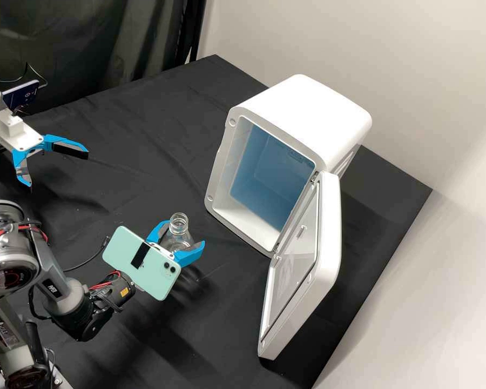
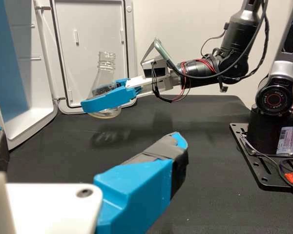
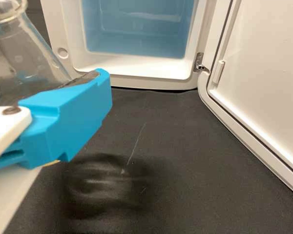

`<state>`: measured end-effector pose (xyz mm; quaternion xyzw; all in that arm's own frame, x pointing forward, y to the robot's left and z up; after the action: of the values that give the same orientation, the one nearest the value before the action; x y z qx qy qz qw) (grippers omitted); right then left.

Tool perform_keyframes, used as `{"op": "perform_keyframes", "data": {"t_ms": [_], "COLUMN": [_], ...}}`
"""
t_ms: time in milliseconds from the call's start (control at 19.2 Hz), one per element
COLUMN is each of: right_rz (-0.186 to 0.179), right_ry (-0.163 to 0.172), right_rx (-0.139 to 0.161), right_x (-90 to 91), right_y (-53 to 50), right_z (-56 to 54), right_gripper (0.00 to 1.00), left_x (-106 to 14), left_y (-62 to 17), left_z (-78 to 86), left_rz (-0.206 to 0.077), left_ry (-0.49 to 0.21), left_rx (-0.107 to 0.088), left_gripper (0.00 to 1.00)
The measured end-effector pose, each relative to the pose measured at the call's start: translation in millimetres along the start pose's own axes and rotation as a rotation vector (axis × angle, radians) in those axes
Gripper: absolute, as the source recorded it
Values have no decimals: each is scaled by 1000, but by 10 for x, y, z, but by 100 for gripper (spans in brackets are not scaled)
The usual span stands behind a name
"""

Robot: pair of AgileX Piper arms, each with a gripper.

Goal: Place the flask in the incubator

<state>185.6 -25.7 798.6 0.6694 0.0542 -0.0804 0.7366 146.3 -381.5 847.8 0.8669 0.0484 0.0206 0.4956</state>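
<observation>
While the clear glass conical flask [image 1: 178,228] seems light, slick and fragile, the right fingers [image 1: 193,253] clasp its sloping body. Empty, the left fingers [image 1: 56,143] gape wide.

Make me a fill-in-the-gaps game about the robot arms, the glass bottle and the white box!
1. The right gripper holds the clear glass conical flask, which is not yet ____ the white box-shaped incubator.
2. The incubator's white door stands ____.
3. The incubator's inner walls are coloured ____.
4. The left gripper, with its fingers apart, holds ____.

Missing words: inside; open; blue; nothing.
</observation>
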Motion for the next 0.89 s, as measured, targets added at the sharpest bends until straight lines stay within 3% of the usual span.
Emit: {"op": "perform_keyframes", "data": {"t_ms": [625, 885], "right_rz": [-1, 21], "right_ry": [0, 0], "right_rx": [2, 30], "right_x": [11, 260], "right_y": [-3, 28], "right_z": [-2, -30], "right_gripper": [0, 0], "left_x": [0, 1], "left_y": [0, -1], "left_z": [0, 3], "left_rz": [0, -1], "left_ry": [0, -2], "left_rx": [0, 0], "left_gripper": [100, 100]}}
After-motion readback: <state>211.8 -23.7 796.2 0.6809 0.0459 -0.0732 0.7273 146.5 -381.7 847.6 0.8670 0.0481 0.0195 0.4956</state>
